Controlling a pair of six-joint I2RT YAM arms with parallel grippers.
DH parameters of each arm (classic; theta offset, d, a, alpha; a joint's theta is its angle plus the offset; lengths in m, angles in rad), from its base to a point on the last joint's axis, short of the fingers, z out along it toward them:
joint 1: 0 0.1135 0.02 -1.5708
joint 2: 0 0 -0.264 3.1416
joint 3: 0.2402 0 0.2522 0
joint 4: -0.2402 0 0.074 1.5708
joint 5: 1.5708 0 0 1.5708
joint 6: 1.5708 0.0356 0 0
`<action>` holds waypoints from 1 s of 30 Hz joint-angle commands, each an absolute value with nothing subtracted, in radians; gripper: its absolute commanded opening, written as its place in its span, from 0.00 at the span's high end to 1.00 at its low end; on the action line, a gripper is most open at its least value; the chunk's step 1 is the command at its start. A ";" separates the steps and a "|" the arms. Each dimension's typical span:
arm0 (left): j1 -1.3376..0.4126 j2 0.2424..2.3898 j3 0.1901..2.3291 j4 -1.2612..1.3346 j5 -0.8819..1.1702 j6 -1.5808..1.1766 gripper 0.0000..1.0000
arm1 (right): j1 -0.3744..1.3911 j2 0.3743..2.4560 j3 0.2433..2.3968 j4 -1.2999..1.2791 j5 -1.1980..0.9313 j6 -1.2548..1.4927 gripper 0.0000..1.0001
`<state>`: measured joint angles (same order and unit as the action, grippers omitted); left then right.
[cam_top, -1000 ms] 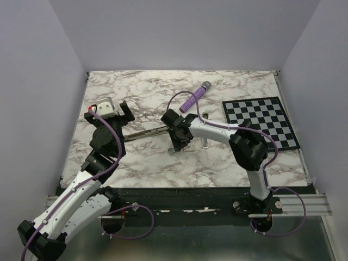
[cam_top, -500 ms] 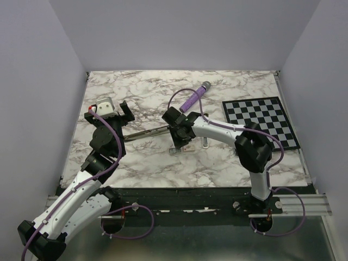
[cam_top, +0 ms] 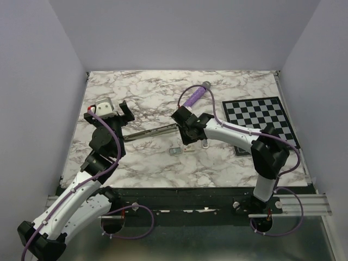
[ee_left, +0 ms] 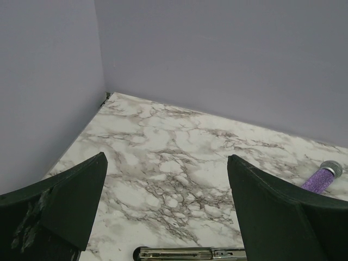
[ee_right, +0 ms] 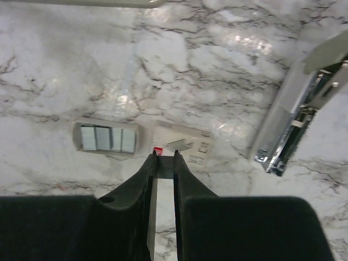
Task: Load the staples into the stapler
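Staple strip [ee_right: 163, 167], thin grey metal, pinched between right fingers [ee_right: 140, 187]; left fingers [ee_left: 70, 201] splayed over marble [ee_left: 179, 163].

White marble-look table [cam_top: 141, 163], grey veins, glare patches. Plain lavender walls on three sides: back [cam_top: 179, 32], left [cam_top: 32, 109], right [cam_top: 326, 81]. Black-white checkerboard [cam_top: 261, 117] flat at table's right. Metal rail [cam_top: 304, 204] along near edge. Even light.
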<state>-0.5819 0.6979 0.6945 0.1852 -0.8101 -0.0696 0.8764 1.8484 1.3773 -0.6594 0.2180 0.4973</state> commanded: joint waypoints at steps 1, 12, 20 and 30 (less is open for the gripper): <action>-0.577 0.680 0.690 0.193 -0.799 -0.078 0.01 | 0.822 1.760 1.306 -0.609 0.328 0.514 0.80; -0.577 0.684 0.690 0.192 -0.795 -0.081 0.01 | 0.733 1.678 1.155 -0.526 0.423 0.535 0.80; -0.577 0.692 0.692 0.190 -0.796 -0.084 0.01 | 0.726 1.690 1.114 -0.496 0.453 0.554 0.80; -0.577 0.698 0.692 0.189 -0.788 -0.089 0.01 | 0.712 1.674 1.108 -0.483 0.465 0.554 0.81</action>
